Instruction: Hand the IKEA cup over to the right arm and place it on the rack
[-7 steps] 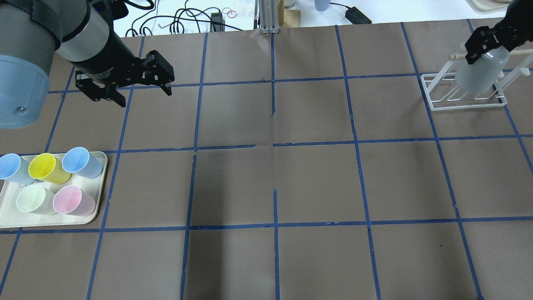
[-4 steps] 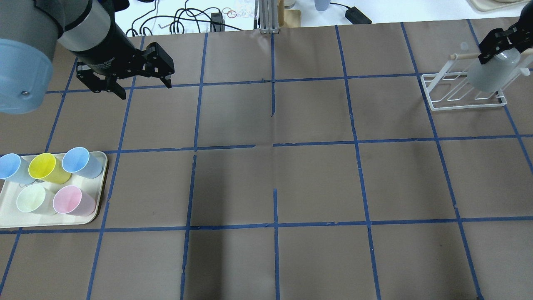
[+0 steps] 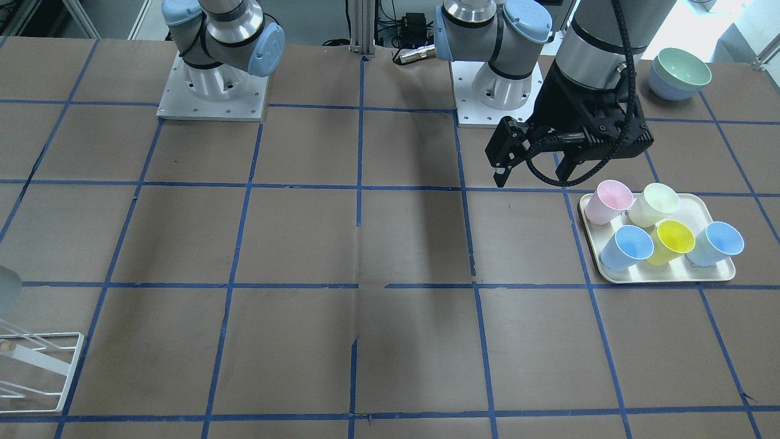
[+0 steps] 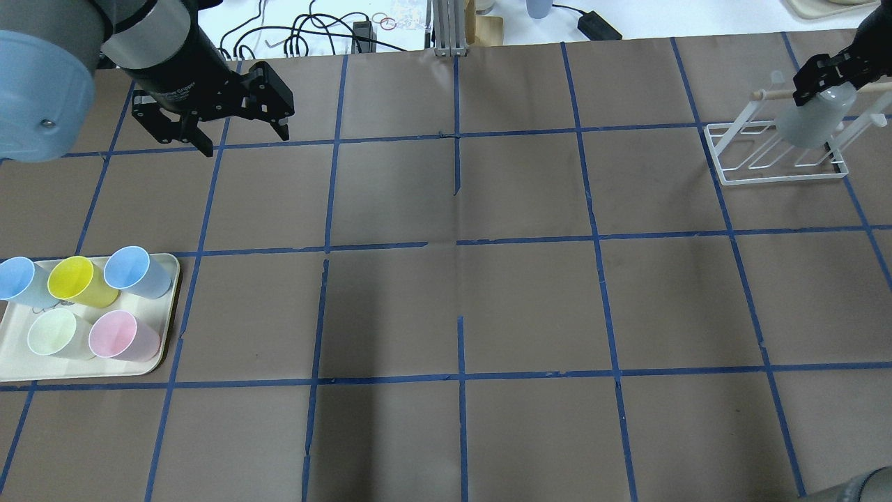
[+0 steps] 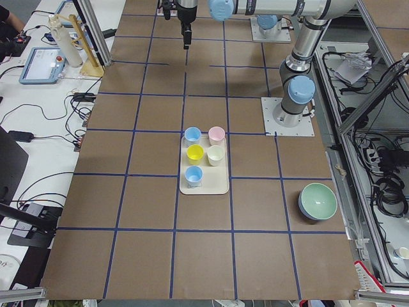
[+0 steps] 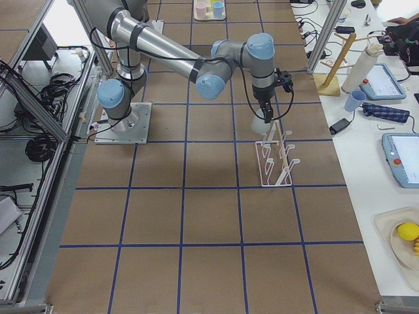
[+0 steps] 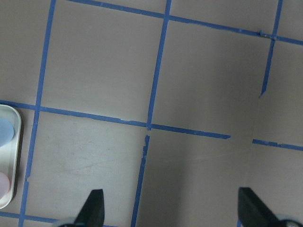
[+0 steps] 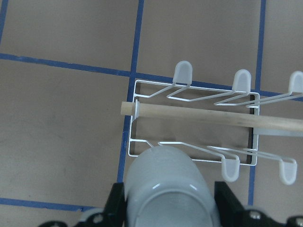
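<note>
Right gripper (image 8: 171,206) is clamped on the cup (image 4: 814,120), which hangs above the rack (image 4: 739,176) beside the wooden rod (image 8: 199,115). Left gripper (image 4: 245,143) is spread wide, empty, above the table (image 4: 529,300).

Seen from across the desk, the white wire-frame rack (image 3: 36,361) runs off the view's edge, and only a sliver of the small pale grey plastic tumbler (image 3: 7,289) shows above it. The right wrist camera cuts off the tumbler's near end and most of the right pincer (image 8: 171,208) either side of it. The left wrist camera catches just the tips of the left pincer (image 7: 171,210) and a strip of the cream plastic tray (image 7: 12,158). Overhead, the leftmost light blue cup (image 4: 15,277) is clipped.
</note>
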